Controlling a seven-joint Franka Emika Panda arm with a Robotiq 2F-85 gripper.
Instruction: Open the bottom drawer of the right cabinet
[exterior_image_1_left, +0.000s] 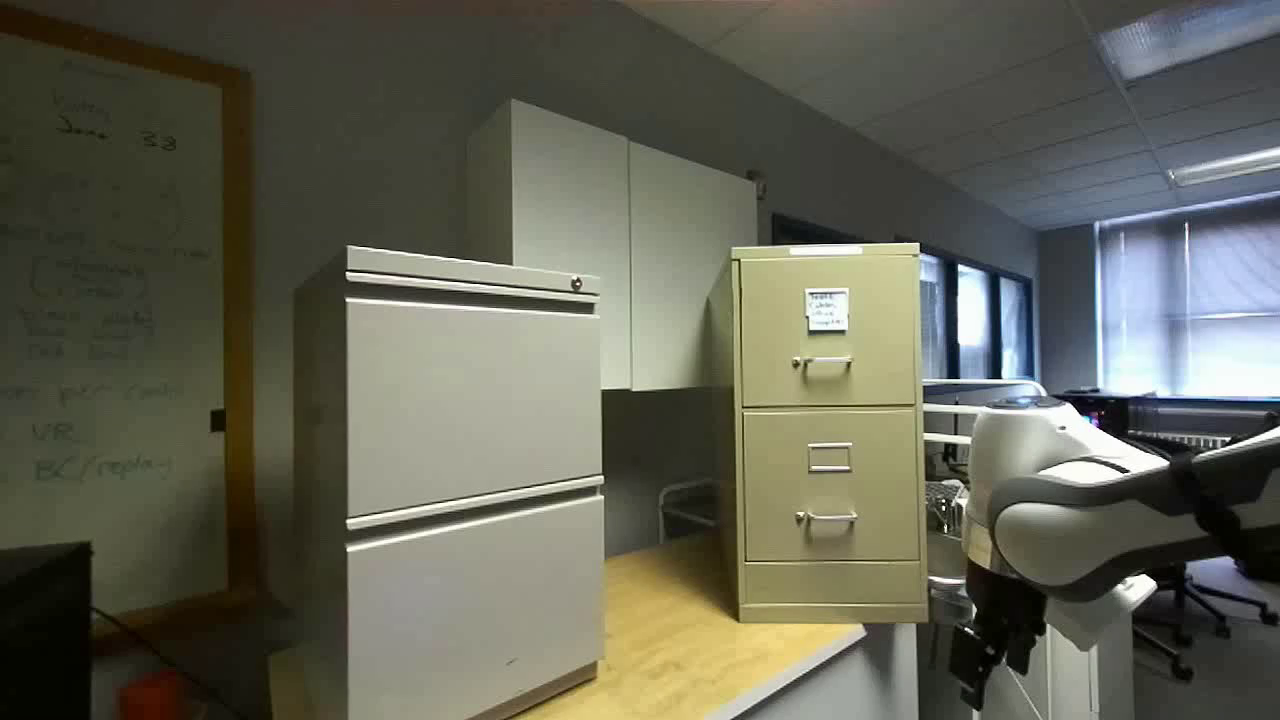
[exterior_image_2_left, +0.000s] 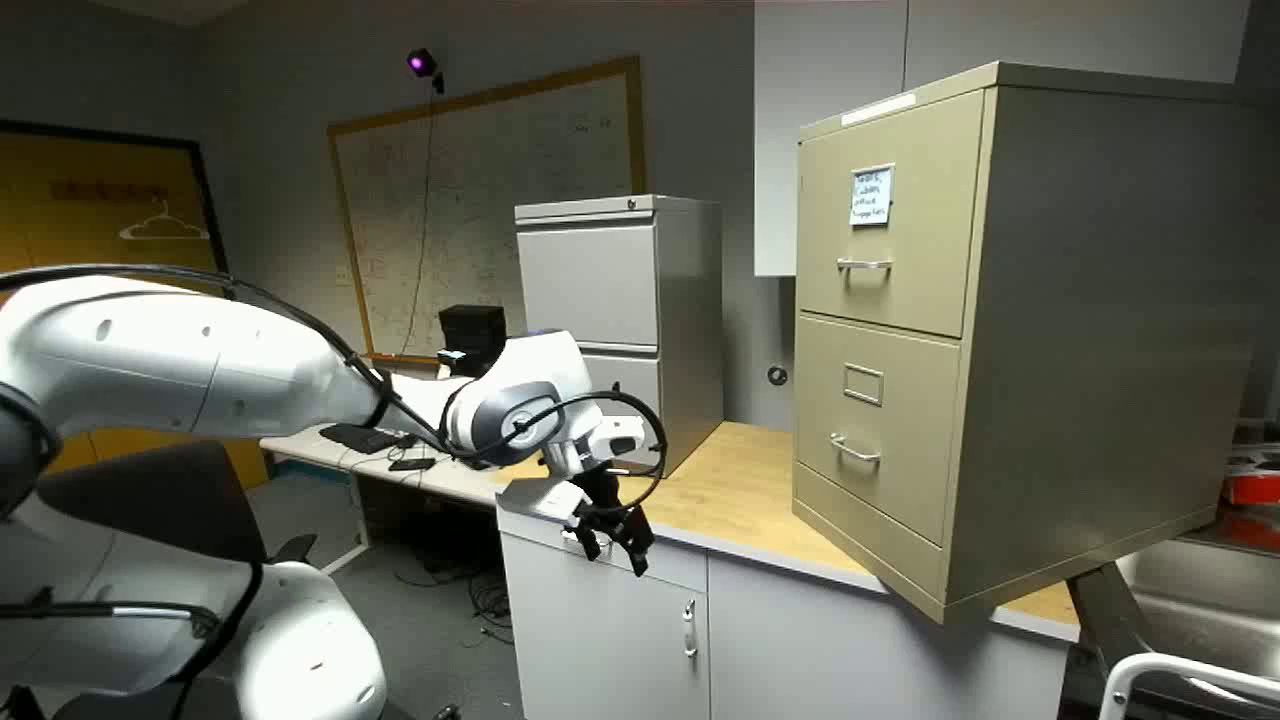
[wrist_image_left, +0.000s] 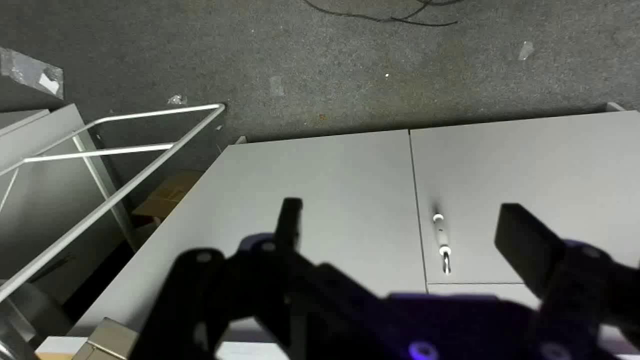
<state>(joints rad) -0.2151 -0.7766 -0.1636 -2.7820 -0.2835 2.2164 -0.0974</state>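
Apparently at the approach step, raise the wide-spread, empty tool (wrist_image_left: 402, 225) to the bottom drawer (exterior_image_1_left: 832, 487) of the right cabinet (exterior_image_2_left: 1030, 330) and align with its handle (exterior_image_1_left: 831, 517).

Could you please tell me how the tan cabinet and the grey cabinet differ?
The tan cabinet has silver handles; the grey cabinet has horizontal ledges instead. The tan cabinet bears a paper label; the grey cabinet shows none. Both stand shut on the counter.
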